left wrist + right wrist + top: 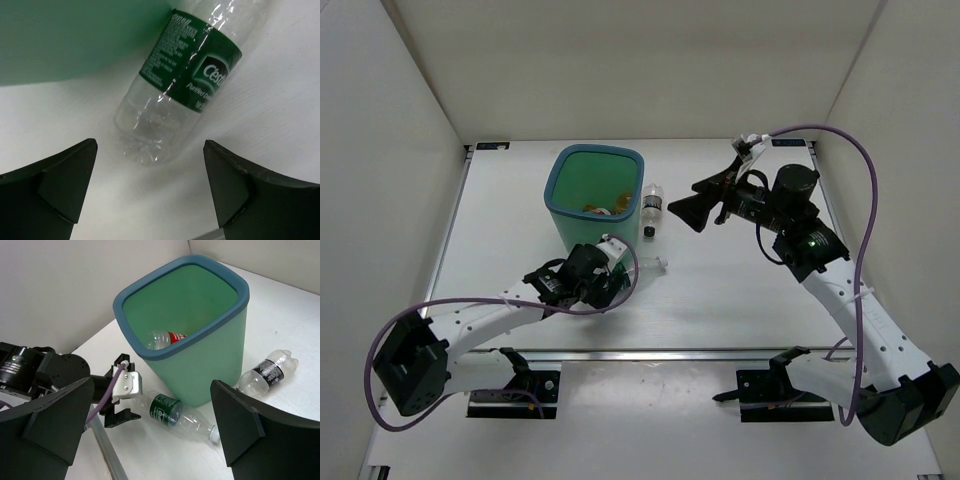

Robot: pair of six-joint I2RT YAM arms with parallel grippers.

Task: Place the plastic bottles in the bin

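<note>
Left fingers (150, 142) are spread wide and empty, low over the counter (720, 300) at lower centre-left of the top view. I'm lined up on the green-label bottle (192, 75), which lies on its side just beside the bin (210, 360) with its base toward my wrist camera. It looks empty: thin clear plastic, so light, slick, easy to crush and free to roll. I'd grip across the labelled mid-body, not the tapered neck, and watch the bin wall on the inner side. A red-label bottle (167, 338) already sits in the bin. The dark-label bottle (267, 371) lies just right of the bin. Right fingers (684, 212) are also wide and empty, raised near it.
</note>
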